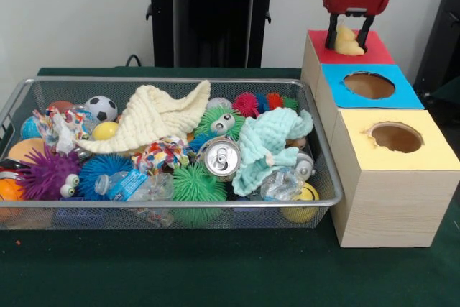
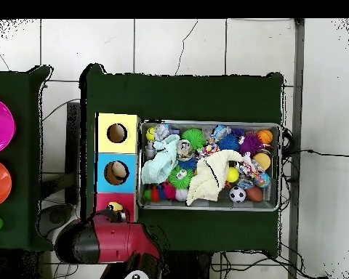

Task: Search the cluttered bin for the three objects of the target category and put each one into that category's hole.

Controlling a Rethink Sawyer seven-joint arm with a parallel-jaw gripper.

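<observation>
My gripper [image 1: 350,37] hangs over the red-topped wooden box [image 1: 377,52] at the far right, shut on a yellow and orange plush animal [image 1: 348,43]. The plush sits right at the red top and hides the hole. In the overhead view the plush [image 2: 115,206] shows on the red box [image 2: 105,203], with the arm [image 2: 112,243] below it. The silver wire-mesh bin [image 1: 180,80] is full of clutter; it also shows in the overhead view [image 2: 210,122]. No brown or tiger-striped plush shows; they are hidden or out of view.
A blue-topped box [image 1: 406,95] and a yellow-topped box [image 1: 431,156] stand next to the red one. In the bin lie a cream cloth [image 1: 154,116], a mint cloth [image 1: 262,145], a can [image 1: 219,156], spiky balls [image 1: 198,185], a soccer ball [image 1: 102,108] and a rope toy [image 1: 162,154].
</observation>
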